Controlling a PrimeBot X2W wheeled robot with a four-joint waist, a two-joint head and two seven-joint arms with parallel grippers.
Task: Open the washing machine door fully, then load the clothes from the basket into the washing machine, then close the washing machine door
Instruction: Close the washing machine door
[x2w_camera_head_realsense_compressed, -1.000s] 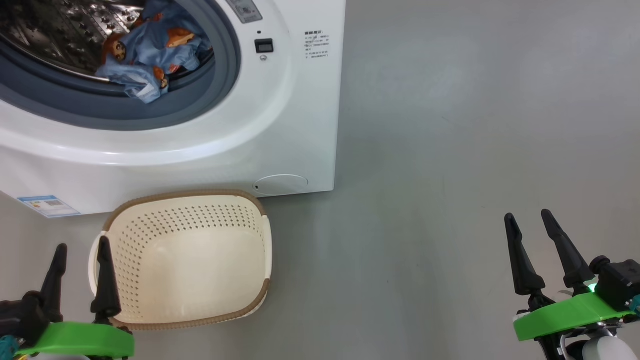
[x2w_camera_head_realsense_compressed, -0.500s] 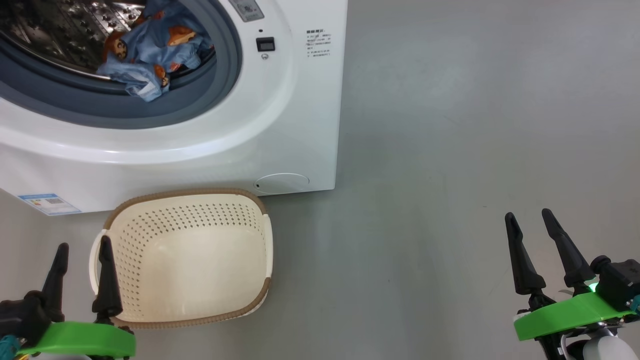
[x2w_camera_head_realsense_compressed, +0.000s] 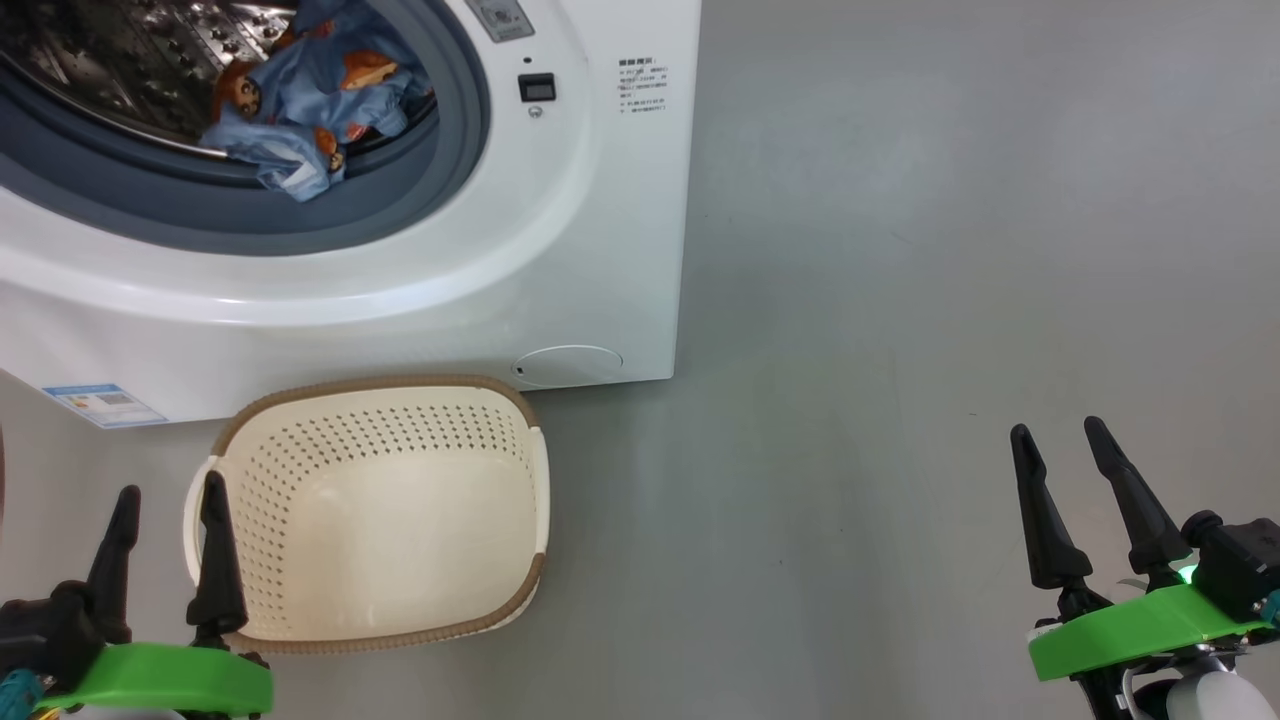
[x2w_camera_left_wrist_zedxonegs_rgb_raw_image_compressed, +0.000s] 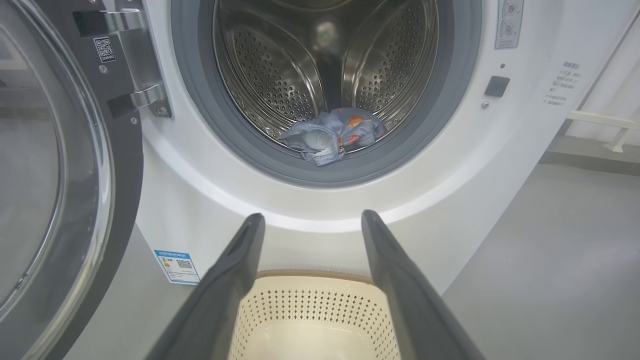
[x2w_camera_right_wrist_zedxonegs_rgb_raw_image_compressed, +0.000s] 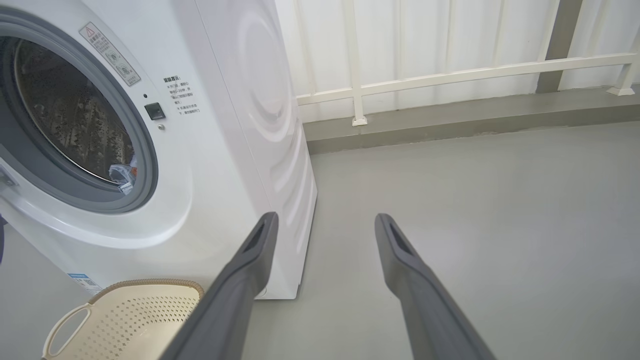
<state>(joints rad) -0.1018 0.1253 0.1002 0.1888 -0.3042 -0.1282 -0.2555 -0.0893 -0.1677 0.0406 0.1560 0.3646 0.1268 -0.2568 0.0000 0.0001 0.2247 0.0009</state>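
The white washing machine (x2w_camera_head_realsense_compressed: 560, 230) stands with its mouth uncovered. Light-blue clothes (x2w_camera_head_realsense_compressed: 300, 110) with orange-brown figures lie at the drum's front lip, also seen as clothes (x2w_camera_left_wrist_zedxonegs_rgb_raw_image_compressed: 332, 135) in the left wrist view. The washing machine door (x2w_camera_left_wrist_zedxonegs_rgb_raw_image_compressed: 55, 165) is swung wide to the left, black rim and glass showing. The cream basket (x2w_camera_head_realsense_compressed: 375, 510) sits on the floor before the machine with nothing inside. My left gripper (x2w_camera_head_realsense_compressed: 168, 495) is open beside the basket's left rim. My right gripper (x2w_camera_head_realsense_compressed: 1058, 432) is open over bare floor, far right of the machine.
Grey floor (x2w_camera_head_realsense_compressed: 900, 300) spreads to the right of the machine. A white railing (x2w_camera_right_wrist_zedxonegs_rgb_raw_image_compressed: 450, 75) and a low kerb run along the back wall behind it. A round filter cap (x2w_camera_head_realsense_compressed: 567, 365) sits low on the machine's front.
The whole head view has shifted slightly, so the camera has moved a little. Both grippers stay open in the same spots and the clothes lie as before.
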